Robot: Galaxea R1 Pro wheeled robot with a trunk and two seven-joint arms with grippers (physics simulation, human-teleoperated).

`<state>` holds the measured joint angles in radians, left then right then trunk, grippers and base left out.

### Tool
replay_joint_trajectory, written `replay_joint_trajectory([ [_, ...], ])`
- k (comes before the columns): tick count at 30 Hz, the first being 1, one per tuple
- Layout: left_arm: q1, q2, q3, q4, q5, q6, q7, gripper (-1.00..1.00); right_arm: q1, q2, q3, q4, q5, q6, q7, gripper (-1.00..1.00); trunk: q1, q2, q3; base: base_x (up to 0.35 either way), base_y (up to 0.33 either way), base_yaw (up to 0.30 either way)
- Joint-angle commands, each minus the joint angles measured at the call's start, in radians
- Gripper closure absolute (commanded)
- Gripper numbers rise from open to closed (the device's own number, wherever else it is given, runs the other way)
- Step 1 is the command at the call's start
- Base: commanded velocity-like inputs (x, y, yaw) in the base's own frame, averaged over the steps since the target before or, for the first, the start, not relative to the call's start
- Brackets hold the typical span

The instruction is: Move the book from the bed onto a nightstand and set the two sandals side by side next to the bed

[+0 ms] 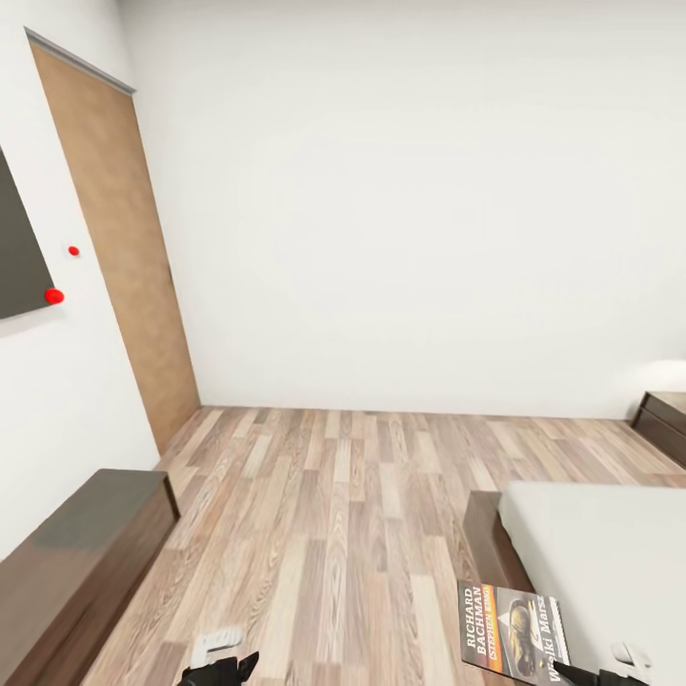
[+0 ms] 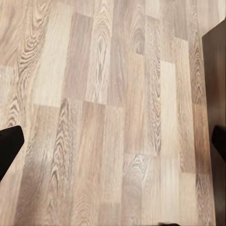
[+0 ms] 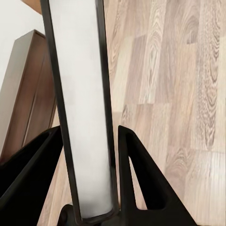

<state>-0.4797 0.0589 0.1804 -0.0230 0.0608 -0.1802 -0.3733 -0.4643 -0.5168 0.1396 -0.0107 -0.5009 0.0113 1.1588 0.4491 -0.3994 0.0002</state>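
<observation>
Near right, book [image 1: 513, 634] clamped edge-on in R gripper [image 3: 89, 188], beside bed [image 1: 610, 553] corner. L gripper [image 2: 113, 141] wide open, empty, over floor [image 1: 333, 514]. Nightstand [image 1: 664, 419] far right. Book drop-off, sandals both left.

Wood-plank floor [image 1: 333, 534] carries the low bed [image 1: 610, 553] at right, dark frame with a bare pale mattress, a long dark cabinet [image 1: 76, 562] along the left wall, and a dark nightstand [image 1: 664, 419] in the far right corner.
</observation>
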Motion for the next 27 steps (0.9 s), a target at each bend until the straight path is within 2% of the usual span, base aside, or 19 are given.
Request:
replay_joint_trajectory([
  [1, 0.0, 0.0, 0.002, 0.002, 0.006, -0.002, -0.006, -1.0, 0.0, 0.0, 0.002, 0.0, -0.009, 0.001, 0.002, 1.0, 0.001, -0.001, 0.0, 0.333, 0.0, 0.0],
  [11, 0.0, 0.017, 0.004, 0.002, 0.008, -0.017, -0.006, -1.0, 0.0, 0.0, 0.002, 0.0, -0.009, 0.001, 0.001, 1.0, 0.001, -0.001, 0.0, 0.333, 0.0, 0.0],
  [27, 0.0, 0.017, 0.002, 0.002, 0.005, -0.018, -0.005, -1.0, 0.0, 0.0, 0.002, 0.001, -0.008, 0.001, 0.001, 1.0, 0.001, -0.001, 0.0, 0.333, 0.0, 0.0],
])
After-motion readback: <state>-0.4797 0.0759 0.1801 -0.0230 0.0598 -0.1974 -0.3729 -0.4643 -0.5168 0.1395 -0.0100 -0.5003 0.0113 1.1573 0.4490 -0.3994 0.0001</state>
